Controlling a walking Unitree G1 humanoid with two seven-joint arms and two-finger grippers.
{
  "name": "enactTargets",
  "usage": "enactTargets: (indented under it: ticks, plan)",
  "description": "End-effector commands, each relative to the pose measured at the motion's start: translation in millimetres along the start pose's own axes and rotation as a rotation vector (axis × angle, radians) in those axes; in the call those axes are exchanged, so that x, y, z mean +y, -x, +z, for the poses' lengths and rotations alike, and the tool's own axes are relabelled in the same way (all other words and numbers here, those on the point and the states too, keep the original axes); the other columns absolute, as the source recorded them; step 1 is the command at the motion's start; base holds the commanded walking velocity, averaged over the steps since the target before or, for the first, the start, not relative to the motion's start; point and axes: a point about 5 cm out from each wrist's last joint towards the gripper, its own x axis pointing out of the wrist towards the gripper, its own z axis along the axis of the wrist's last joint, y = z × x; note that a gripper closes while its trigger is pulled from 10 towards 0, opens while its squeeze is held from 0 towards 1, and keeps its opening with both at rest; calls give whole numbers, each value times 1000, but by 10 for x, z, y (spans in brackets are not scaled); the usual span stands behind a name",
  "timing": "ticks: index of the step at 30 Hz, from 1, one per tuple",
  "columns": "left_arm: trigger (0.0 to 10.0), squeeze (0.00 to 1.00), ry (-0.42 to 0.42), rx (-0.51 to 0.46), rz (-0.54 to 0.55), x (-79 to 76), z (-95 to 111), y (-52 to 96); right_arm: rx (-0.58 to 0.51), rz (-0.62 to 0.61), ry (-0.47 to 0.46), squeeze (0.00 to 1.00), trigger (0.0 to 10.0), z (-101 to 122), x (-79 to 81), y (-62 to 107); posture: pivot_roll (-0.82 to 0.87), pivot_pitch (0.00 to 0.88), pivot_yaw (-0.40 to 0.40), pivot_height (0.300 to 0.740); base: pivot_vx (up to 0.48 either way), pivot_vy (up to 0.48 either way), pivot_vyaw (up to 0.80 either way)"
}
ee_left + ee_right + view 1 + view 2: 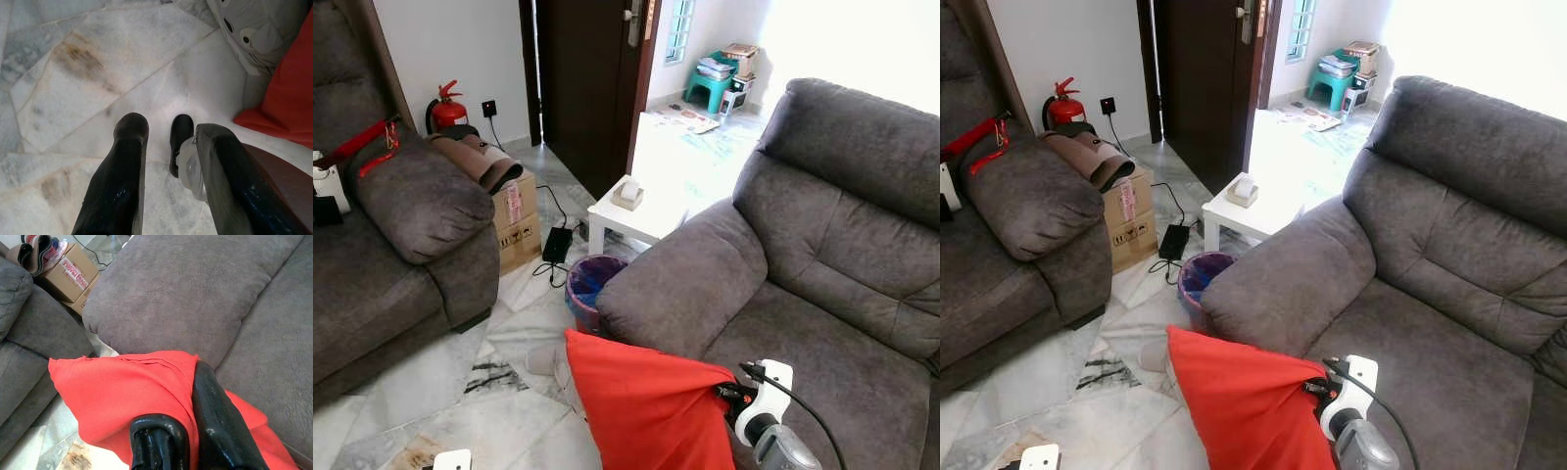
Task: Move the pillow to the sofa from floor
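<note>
Jaws of the right gripper (188, 431) are clamped on a corner of the red pillow (641, 401), holding it up beside the grey sofa (822, 294) armrest, above the marble floor (440, 392). Left gripper (159, 142) jaws stand apart over bare floor, the pillow just beside them.

Marble floor (460, 382), dark door (587, 78).

Red pillow (646, 406), grey sofa (822, 255), veined white-grey marble floor (499, 411), purple bin (590, 286), teal stool (710, 88) at upper right
</note>
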Motion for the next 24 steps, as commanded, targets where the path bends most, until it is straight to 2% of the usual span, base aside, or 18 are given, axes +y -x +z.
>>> enactTargets:
  ticks: [1, 9, 24]
  plan:
    - [10000, 0, -12, -13, -17, -59, 27, -8, -78, 2, 25, 0, 10000, 252, -5, -52, 143, 0, -121, 740, 0, -352, -756]
    - [10000, 0, -17, 25, -21, -40, -71, 14, -106, -4, 26, 0, 10000, 292, 8, -63, 122, 0, -99, 740, 0, -450, -747]
    - [10000, 0, -32, 0, -30, -33, -13, 4, -95, -31, 29, 0, 10000, 228, -7, -45, 123, 0, -72, 740, 0, -480, 0]
